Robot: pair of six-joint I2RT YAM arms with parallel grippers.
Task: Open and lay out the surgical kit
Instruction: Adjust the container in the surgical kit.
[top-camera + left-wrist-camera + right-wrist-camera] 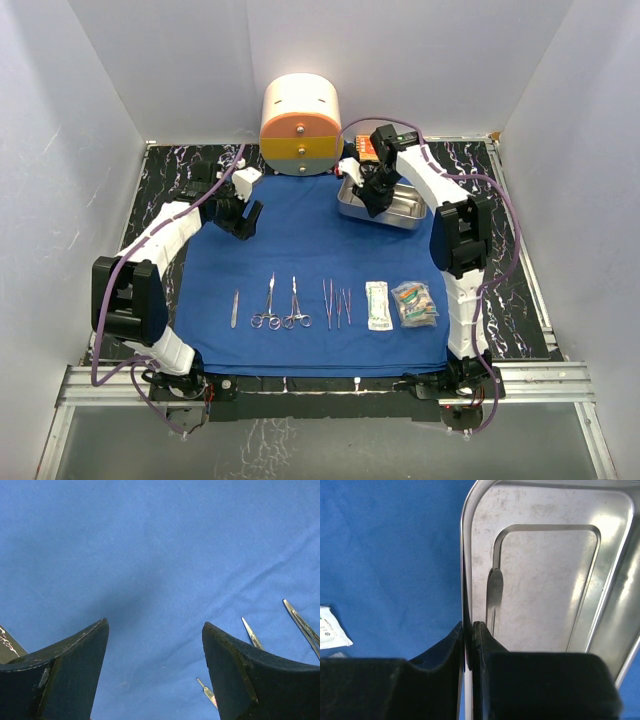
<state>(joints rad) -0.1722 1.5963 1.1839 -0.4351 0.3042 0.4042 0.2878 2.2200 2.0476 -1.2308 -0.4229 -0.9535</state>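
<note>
The royal-blue cloth (pixel 300 250) lies spread flat on the table. Along its near part lie, in a row, a scalpel (pixel 236 308), scissors (pixel 268 305), forceps (pixel 296 305), tweezers (pixel 335 303) and two clear packets (pixel 377 305) (pixel 414 303). The steel tray (pixel 400 210) (pixel 545 580) sits at the cloth's far right. My right gripper (pixel 372 200) (pixel 469 625) is shut on the tray's near rim, one finger inside and one outside. My left gripper (pixel 243 218) (pixel 155 625) hangs open over bare cloth (pixel 150 555) at the far left, holding nothing; instrument tips (pixel 251 633) show beside its right finger.
A round cream-and-orange container (pixel 300 125) stands just behind the cloth's far edge, and a small orange box (pixel 365 148) lies behind the tray. Black marbled table (pixel 170 180) shows around the cloth. White walls enclose three sides. A packet corner (pixel 330 627) shows left of the right gripper.
</note>
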